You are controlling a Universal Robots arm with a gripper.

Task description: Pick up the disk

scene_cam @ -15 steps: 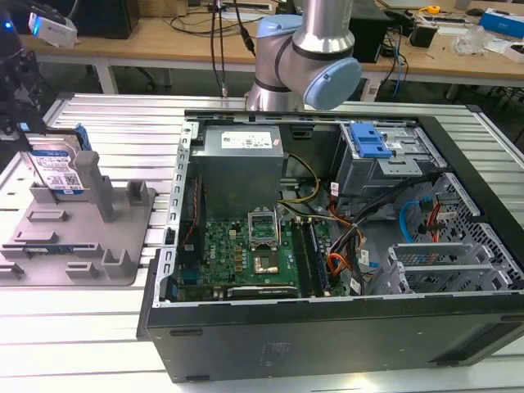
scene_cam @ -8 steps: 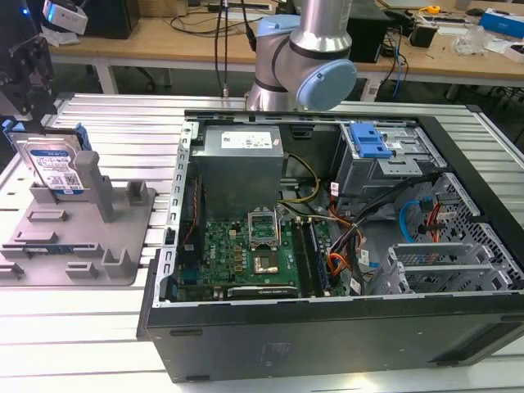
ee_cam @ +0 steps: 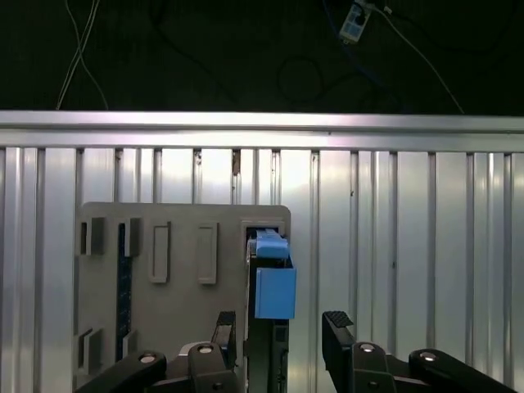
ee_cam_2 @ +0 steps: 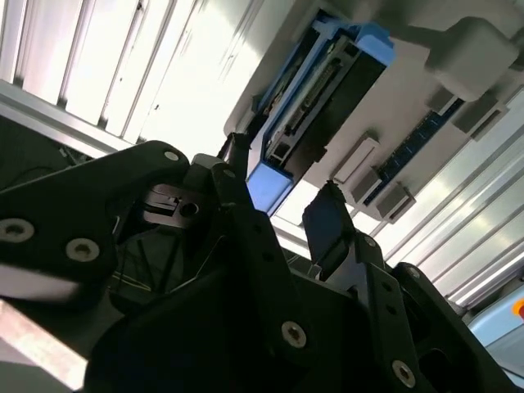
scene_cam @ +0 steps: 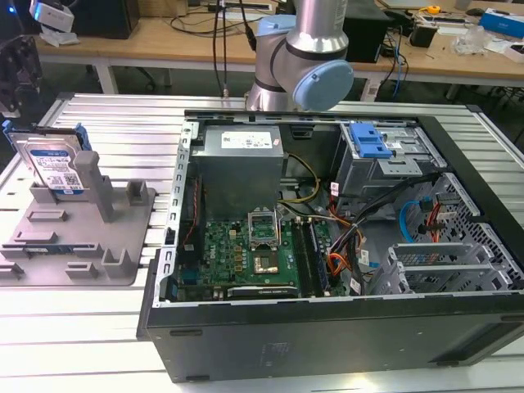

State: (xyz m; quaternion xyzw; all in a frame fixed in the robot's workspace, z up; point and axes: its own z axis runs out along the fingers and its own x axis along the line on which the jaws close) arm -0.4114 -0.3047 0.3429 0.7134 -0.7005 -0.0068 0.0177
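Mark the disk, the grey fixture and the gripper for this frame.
the disk (scene_cam: 56,168): exterior view, on its blue-and-white label.
the grey fixture (scene_cam: 83,234): exterior view, on a bare part of its base.
the gripper (ee_cam: 281,321): first wrist view, midway between its open fingers.

No writing is coming through clearly enough to read. In the exterior view, the disk (scene_cam: 56,164) is standing on edge in the grey fixture (scene_cam: 78,246) and is showing a blue-and-white label with dark code blocks. The power supply (scene_cam: 241,160) inside the open computer case (scene_cam: 327,344) is carrying a white sticker with rows of fine print near its upper edge. In both wrist views, the disk's blue side rail (ee_cam: 274,293) (ee_cam_2: 270,187) is facing the cameras as plain plastic.
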